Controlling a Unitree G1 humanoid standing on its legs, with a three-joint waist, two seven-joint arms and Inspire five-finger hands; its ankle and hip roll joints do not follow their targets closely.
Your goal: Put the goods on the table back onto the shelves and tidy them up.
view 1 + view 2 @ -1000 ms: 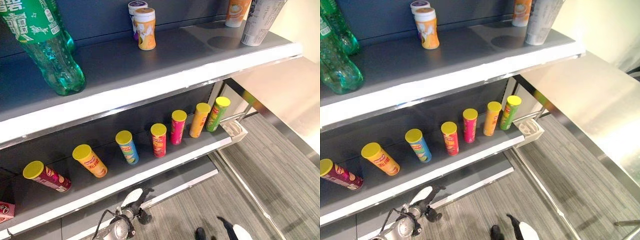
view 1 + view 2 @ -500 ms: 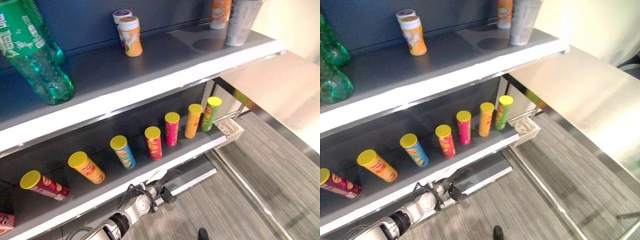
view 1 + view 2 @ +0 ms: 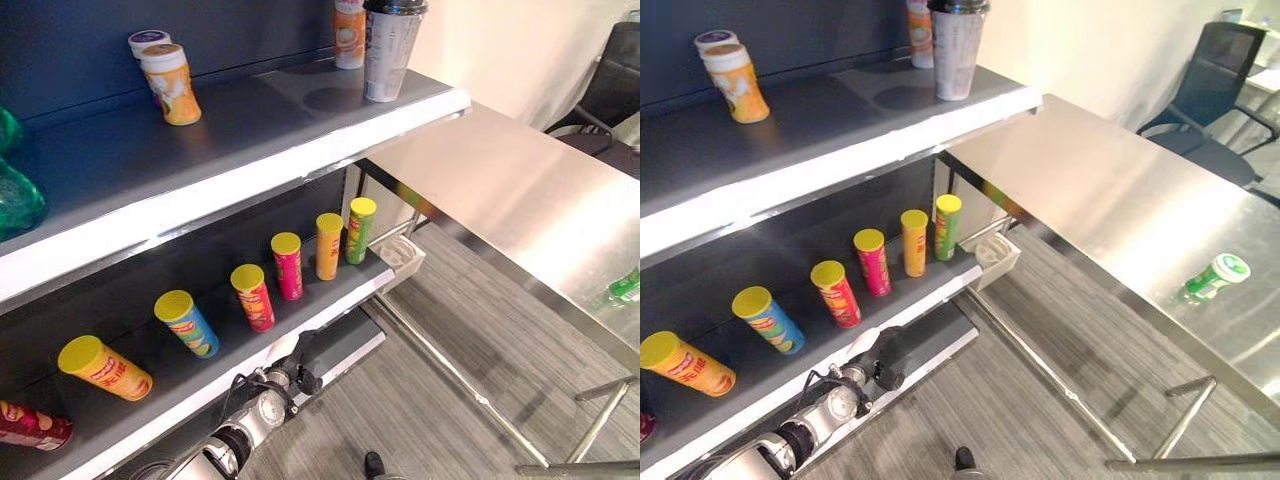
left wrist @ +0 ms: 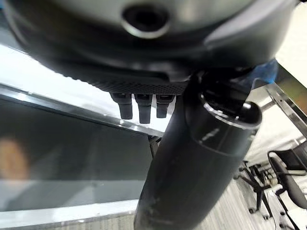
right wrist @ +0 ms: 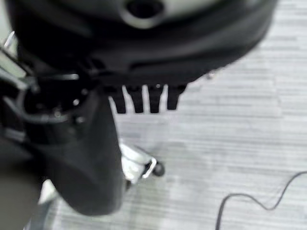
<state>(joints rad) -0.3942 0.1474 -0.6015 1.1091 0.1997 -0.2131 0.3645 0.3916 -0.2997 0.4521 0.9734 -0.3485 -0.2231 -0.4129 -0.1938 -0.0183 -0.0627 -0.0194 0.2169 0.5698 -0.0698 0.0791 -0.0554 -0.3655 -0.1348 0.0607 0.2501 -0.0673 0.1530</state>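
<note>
A small green bottle with a white cap (image 3: 1212, 278) stands on the steel table (image 3: 1110, 190) at the right, far from both hands. My left hand (image 3: 305, 364) hangs below the front edge of the lower shelf (image 3: 335, 303), its fingers (image 4: 144, 106) straight and holding nothing. That shelf carries a row of yellow-lidded chip cans (image 3: 287, 265), all of them upright. On the upper shelf (image 3: 250, 130) stand an orange canister (image 3: 170, 84) and a tall cup (image 3: 388, 45). My right hand (image 5: 96, 158) hangs over the floor, its fingers (image 5: 144, 101) straight and empty.
A white wire basket (image 3: 400, 256) hangs at the lower shelf's right end, beside the table's leg. A green plastic bottle (image 3: 12, 195) stands at the upper shelf's far left. A dark office chair (image 3: 1210, 85) stands behind the table. Grey carpet runs under the table.
The camera has swung to the right, bringing the steel table and its green bottle into view. My left hand has risen a little to just under the lower shelf.
</note>
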